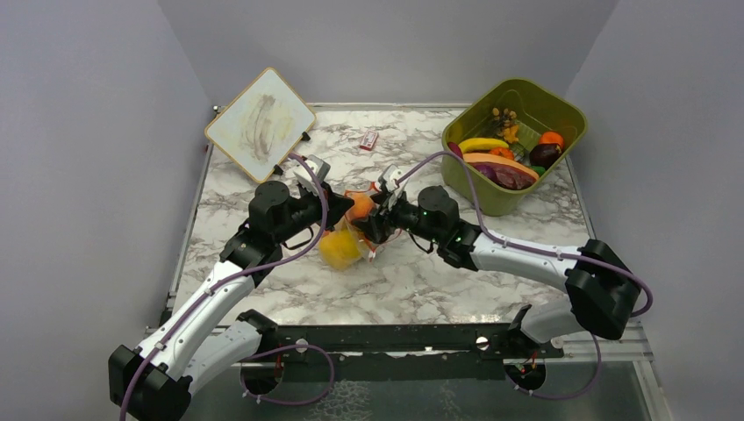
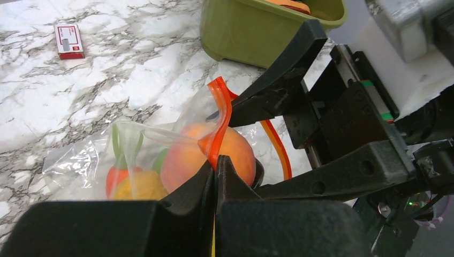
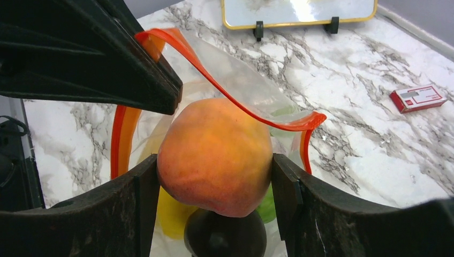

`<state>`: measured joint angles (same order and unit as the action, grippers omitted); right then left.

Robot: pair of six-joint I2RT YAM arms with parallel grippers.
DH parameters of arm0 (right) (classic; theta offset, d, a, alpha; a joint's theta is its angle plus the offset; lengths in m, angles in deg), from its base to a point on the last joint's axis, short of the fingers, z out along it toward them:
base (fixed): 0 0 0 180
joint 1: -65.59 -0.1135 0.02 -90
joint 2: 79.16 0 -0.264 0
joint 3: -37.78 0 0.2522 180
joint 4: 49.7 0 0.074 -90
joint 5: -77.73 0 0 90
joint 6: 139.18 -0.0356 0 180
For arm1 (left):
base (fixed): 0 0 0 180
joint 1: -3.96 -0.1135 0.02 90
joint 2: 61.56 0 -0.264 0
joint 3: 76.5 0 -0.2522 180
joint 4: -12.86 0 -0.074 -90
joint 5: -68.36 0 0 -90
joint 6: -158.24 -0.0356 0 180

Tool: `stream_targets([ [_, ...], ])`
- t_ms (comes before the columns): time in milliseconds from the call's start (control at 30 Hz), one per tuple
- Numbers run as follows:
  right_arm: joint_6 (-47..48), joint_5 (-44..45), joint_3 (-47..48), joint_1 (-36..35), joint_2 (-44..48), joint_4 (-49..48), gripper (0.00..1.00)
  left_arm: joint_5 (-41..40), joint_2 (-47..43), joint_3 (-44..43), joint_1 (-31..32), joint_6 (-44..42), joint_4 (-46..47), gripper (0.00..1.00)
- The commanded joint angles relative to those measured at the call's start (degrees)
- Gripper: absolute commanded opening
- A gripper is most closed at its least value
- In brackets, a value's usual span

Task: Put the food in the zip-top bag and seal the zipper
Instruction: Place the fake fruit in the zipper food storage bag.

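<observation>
The right end effector (image 3: 215, 170) squeezes a peach (image 3: 214, 144), with the zip-top bag (image 3: 251, 88) open just under it. The left end effector (image 2: 215, 167) pinches the zipper (image 2: 221, 112). Next, it should drop the peach in.

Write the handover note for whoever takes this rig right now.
Left gripper: shut on the zipper, holding the mouth up and open.
Right gripper: shut on the toy peach, at the mouth of the zip-top bag.
Done: a yellow toy fruit is already in the bag.
Left: release the peach inside, bring over the banana and the other food from the olive-green tub, then seal.
</observation>
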<state>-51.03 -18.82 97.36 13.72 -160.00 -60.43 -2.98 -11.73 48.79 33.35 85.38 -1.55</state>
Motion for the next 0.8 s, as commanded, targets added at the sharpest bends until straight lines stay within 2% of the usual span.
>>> stream_targets([
  [0, -1.86, 1.75, 1.41, -0.50, -1.10, 0.42, 0.64, 1.62, -0.91, -0.05, 0.34, 0.44, 3.38, 0.00],
  [167, -0.33, 0.36, 3.17, -0.46, 3.21, 9.33, 0.74, 1.50, -0.58, -0.10, 0.33, 0.52, 3.37, 0.00],
  [267, 1.69, -1.67, 3.61, -0.48, 6.94, 15.02, 0.83, 1.55, -0.48, -0.13, 0.39, 0.68, 3.36, 0.00],
  [400, 4.96, -5.04, 4.14, -0.51, 12.25, 22.26, 0.84, 1.86, -0.51, -0.02, 0.32, 0.78, 3.77, 0.00],
  [500, 9.90, -9.67, 5.22, -0.46, 15.30, 27.91, 0.80, 2.34, -0.49, 0.38, 0.32, 1.15, 4.56, 0.00],
  [600, 16.75, -15.92, 3.13, -0.50, 18.59, 29.56, 0.74, 3.23, -0.25, 0.43, 0.32, 2.09, 5.36, 0.00],
  [767, 22.48, -22.10, -1.28, -0.51, 21.43, 27.15, 0.52, 4.77, 0.35, 0.45, 0.32, 3.27, 6.12, 0.00],
])
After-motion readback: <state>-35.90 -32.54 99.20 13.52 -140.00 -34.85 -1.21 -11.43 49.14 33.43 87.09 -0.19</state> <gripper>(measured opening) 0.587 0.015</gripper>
